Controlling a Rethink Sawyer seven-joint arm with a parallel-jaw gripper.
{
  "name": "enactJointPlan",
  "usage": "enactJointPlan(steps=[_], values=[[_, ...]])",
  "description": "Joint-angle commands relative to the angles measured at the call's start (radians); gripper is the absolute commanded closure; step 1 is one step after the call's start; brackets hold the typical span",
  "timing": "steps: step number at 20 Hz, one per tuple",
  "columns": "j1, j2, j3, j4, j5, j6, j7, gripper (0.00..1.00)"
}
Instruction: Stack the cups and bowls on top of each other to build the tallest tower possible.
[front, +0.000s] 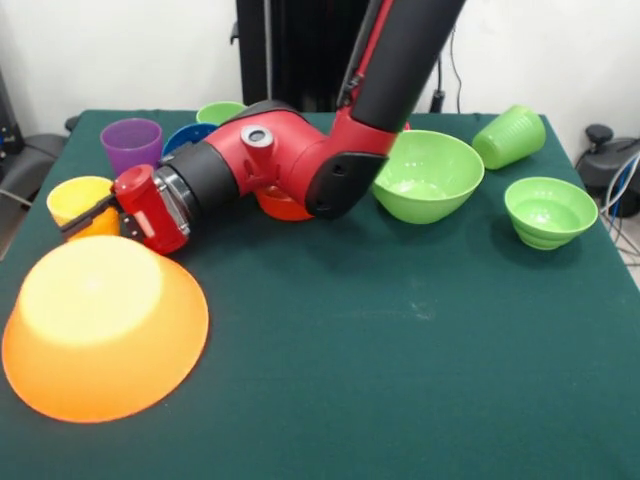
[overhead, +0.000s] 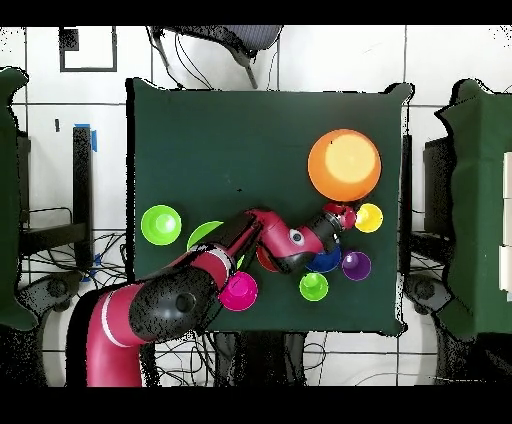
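Gripper (front: 100, 213) beside yellow cup (front: 78, 203), grip state unclear; pink bowl (overhead: 239, 291) visible overhead only, arm-hidden in front.

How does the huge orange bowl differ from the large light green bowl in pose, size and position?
The huge orange bowl lies upside down with its base up; the large light green bowl sits with its opening up. The orange bowl is clearly wider than the green one. The orange bowl lies at the front view's near left, the green one farther back and right. Both are glossy, round, and rest on the table.
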Motion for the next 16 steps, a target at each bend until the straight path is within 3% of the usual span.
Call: enactJointPlan(steps=[1,12,16], values=[[-0.068,0.025,0.224,-0.007,0.226,-0.167,-0.43,0.0],[-0.109,-0.027,0.23,0.047,0.308,-0.226,-0.522,0.0],[-0.153,-0.058,0.253,0.071,0.355,-0.275,-0.517,0.0]])
